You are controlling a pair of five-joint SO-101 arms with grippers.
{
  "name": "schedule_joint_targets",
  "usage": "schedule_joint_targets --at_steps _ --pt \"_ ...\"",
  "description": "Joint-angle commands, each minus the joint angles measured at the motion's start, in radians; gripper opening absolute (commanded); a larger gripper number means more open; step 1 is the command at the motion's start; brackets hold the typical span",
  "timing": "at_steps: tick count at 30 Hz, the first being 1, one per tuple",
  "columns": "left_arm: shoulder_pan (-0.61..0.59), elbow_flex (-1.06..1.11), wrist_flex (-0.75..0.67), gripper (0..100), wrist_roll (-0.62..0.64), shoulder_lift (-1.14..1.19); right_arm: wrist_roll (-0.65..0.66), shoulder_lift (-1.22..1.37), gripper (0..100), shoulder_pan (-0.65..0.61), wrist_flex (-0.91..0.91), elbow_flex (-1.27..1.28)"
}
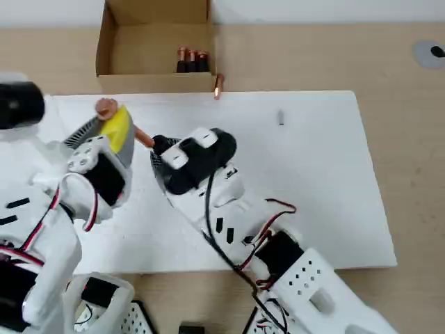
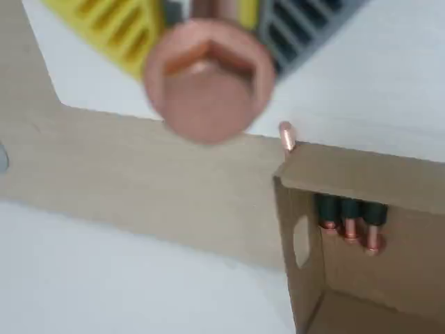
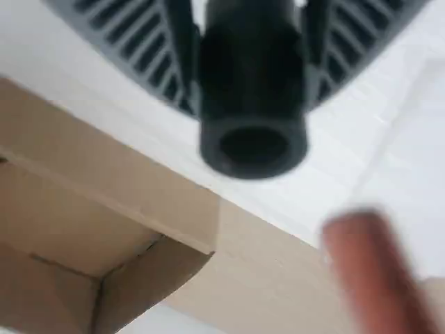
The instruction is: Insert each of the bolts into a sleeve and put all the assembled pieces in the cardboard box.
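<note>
Bright, even, diffuse light. The mat [image 1: 313,174] reads flat and pale; shadows under my arms soft; cardboard box [image 1: 106,49] interior slightly dimmer.

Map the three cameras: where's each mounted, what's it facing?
High: fixed above the table, looking down; left arm, right arm, cardboard box.
Left wrist: on left arm, past left tool gripping a bolt toward the box.
Right wrist: on right arm, past right tool gripping a sleeve toward the box.
Shared: box in all three.

Right claw [image 3: 252,42] clamps black sleeve [image 3: 254,97], open bore facing camera; blurred copper bolt [image 3: 365,264] near it; cardboard box [image 3: 104,188] beyond.
</note>
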Motion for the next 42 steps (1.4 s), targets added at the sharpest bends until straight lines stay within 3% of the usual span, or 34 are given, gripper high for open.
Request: schedule_joint_targets --at_steps 1,20,30,37,42 --pt "0.014 -0.005 0.0 0 -0.003 -0.01 -0.031 -0.033 1.0 -0.013 -0.028 -0.004" --pt "0.018 0.057 -0.012 1 -0.046 -0.005 -0.032 -0.035 1.0 -0.013 -0.023 -0.01" --pt "0.015 0.066 -0.121 1 -0.04 -0.002 -0.032 -0.039 1.0 -0.013 -0.021 -0.01" --pt "0.012 0.16 -0.124 1 -0.04 -0.004 -0.034 -0.041 1.0 -0.013 -0.025 -0.01" --pt "0.014 0.235 -0.207 1 -0.035 -0.012 -0.034 -0.041 1.0 -0.013 -0.023 -0.01"
